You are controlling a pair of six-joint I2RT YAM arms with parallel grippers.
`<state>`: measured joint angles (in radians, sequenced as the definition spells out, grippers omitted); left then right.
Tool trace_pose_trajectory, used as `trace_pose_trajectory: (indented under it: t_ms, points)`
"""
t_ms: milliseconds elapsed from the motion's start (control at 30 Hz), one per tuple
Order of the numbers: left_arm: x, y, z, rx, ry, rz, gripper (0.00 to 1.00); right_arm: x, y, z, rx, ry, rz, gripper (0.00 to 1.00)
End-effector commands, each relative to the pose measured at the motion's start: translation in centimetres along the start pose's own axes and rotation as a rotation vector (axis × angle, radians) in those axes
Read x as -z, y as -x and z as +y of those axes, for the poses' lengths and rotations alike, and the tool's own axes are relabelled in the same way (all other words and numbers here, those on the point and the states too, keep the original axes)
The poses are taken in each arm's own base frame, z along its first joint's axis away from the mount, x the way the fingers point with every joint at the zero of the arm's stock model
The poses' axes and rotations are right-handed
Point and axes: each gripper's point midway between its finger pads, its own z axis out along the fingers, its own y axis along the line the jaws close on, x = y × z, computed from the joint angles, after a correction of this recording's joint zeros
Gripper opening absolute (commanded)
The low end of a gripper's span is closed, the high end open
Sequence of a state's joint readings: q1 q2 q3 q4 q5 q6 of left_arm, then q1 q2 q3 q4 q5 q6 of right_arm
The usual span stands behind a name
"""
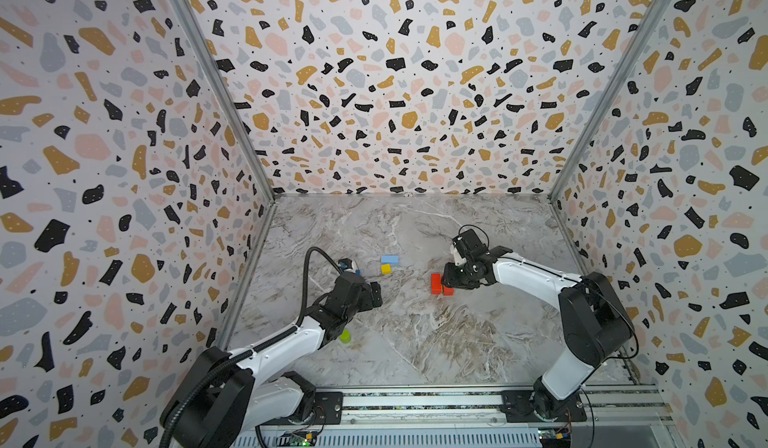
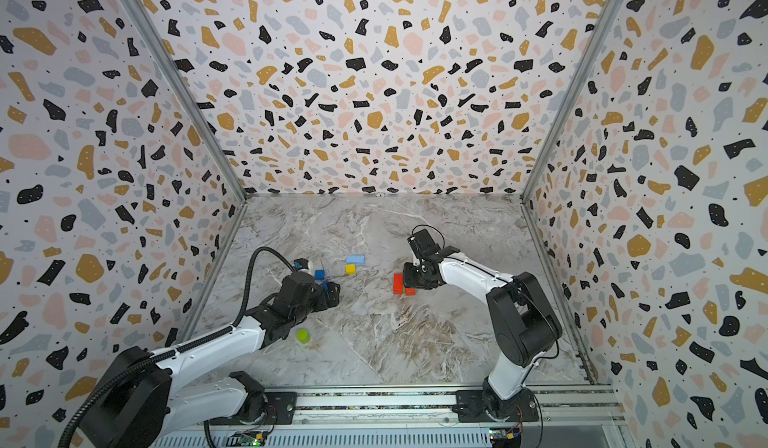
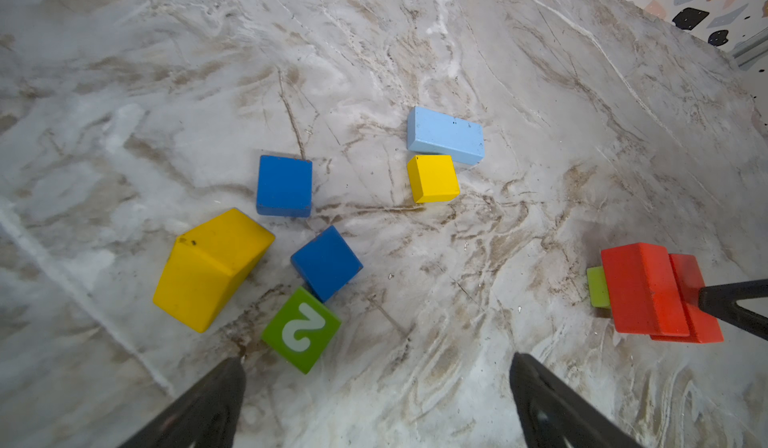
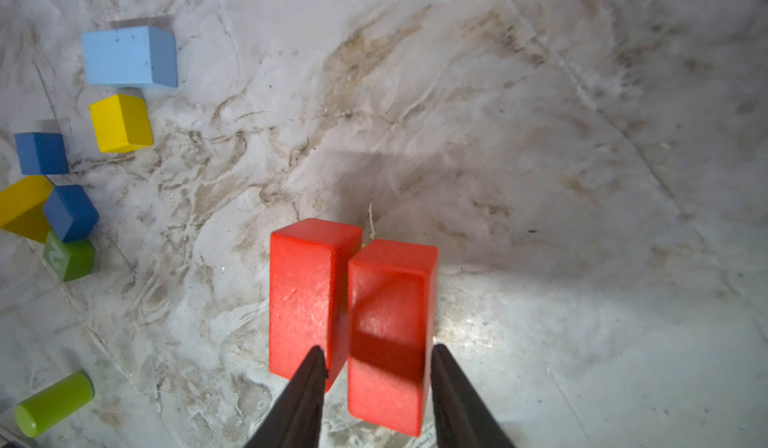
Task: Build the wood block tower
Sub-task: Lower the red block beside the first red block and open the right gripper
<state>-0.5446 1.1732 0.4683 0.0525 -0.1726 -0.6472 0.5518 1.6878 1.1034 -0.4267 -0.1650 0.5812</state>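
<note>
On bench [image 1: 415, 342], R hand [image 4: 376, 354] straddles red block [image 4: 390, 321] at 3 o'clock of red twin [image 4: 307, 300], grip can't tell; L hand [image 3: 376, 367], spread wide, over loose blocks [image 3: 326, 263] at 9 o'clock.

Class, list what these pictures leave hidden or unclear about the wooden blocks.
- Small lime-green wooden block: left wrist view, mostly hidden by two red wooden bars.
- Green wooden cube marked 2: both top views, covered by left arm.
- Right gripper: right wrist view, whether its fingers clamp a red bar is unclear.
</note>
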Motion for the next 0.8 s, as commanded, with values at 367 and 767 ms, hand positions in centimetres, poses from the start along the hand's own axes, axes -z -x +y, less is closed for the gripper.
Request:
trace_pose_trajectory:
  t_ms: [367,767]
  points:
    - [-0.1,0.4,0.0,0.008,-0.003,-0.023,1.00,0.5,0.5,0.7,0.014,0.016,-0.006,0.39]
    - [-0.1,0.6,-0.1,-0.028,-0.005,-0.025,1.00,1.5,1.5,0.5,0.015,0.007,-0.040,0.39]
